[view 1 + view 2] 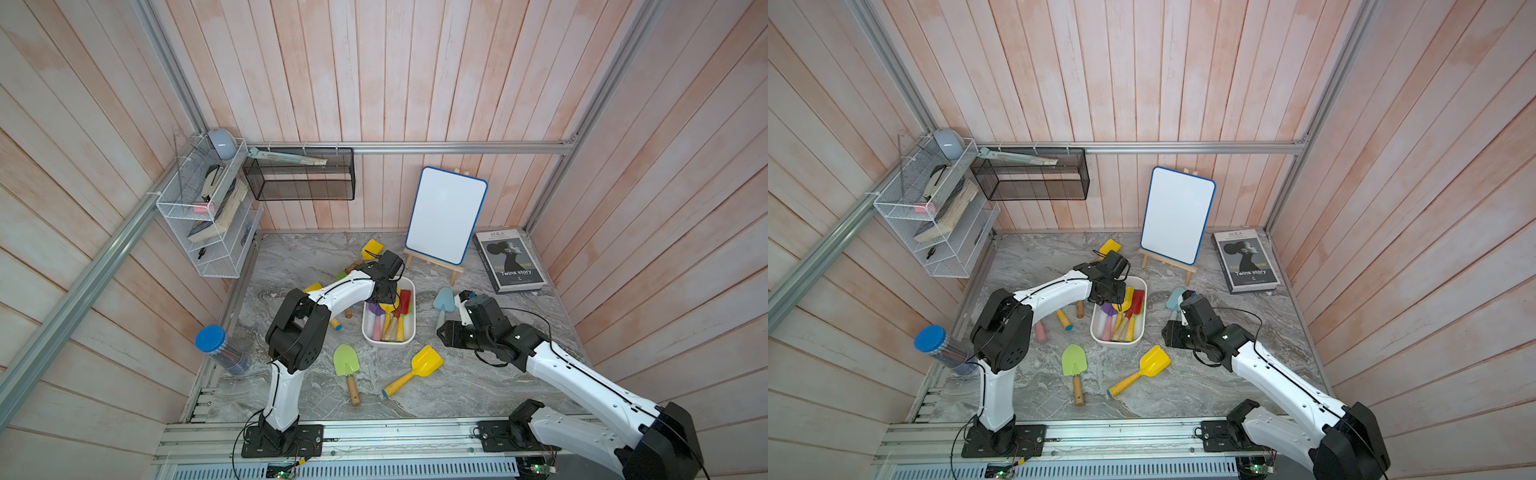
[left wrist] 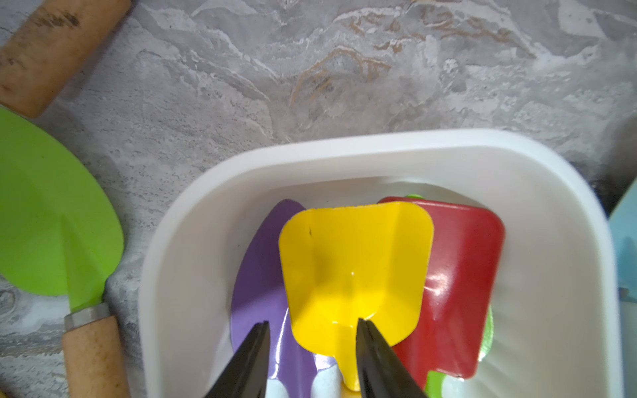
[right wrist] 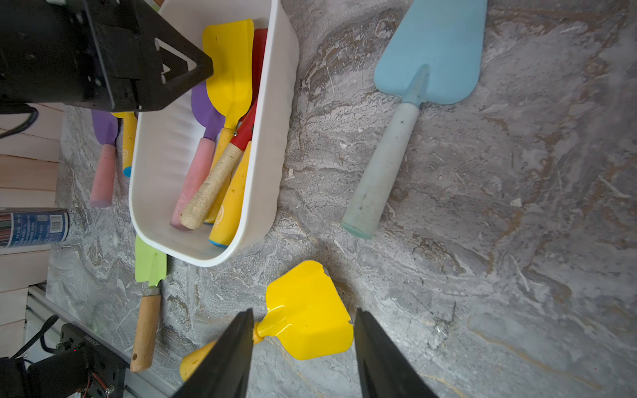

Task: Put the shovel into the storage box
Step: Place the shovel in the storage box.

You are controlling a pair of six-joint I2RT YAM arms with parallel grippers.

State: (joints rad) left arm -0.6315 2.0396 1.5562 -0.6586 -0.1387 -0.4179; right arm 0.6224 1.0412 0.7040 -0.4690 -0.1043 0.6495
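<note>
The storage box (image 1: 411, 328) stands near the middle of both top views, on a grey table (image 1: 478, 386) with a marble pattern of white and brownish veins. It is a white plastic tub, a rectangle with rounded corners, with smooth solid walls and a soft rounded rim. Several shovels lie in it side by side, with the blades toward the upper end of the frame.

On top of them is the yellow shovel (image 2: 355, 268). Its glossy blade is a square scoop with raised side edges, and it narrows into a thin neck. Beside it and partly under it are a purple shovel (image 2: 258, 275) with a rounded pointed blade and a red shovel (image 2: 465, 275) with a square shiny blade. The right wrist view shows the handles: one pink and matte, one of rough pale wood, and others yellow.

The left gripper (image 2: 312, 322) hangs over the box. Its two black, wedge-shaped fingers are apart. The neck of the yellow shovel is between them, close to one finger and with a gap to the other, so it is not clamped.

The right gripper (image 3: 303, 310) is to the right of the box, with jaws apart and holding nothing. The other yellow shovel (image 1: 426, 360) lies on the table at the lower right of the box.

A green shovel (image 1: 345, 360) lies at the lower left; it has a flat pointed blade, a metal collar and a wooden handle. A pale blue shovel (image 1: 443, 298), with a matte triangular blade, lies near the box on its right.
</note>
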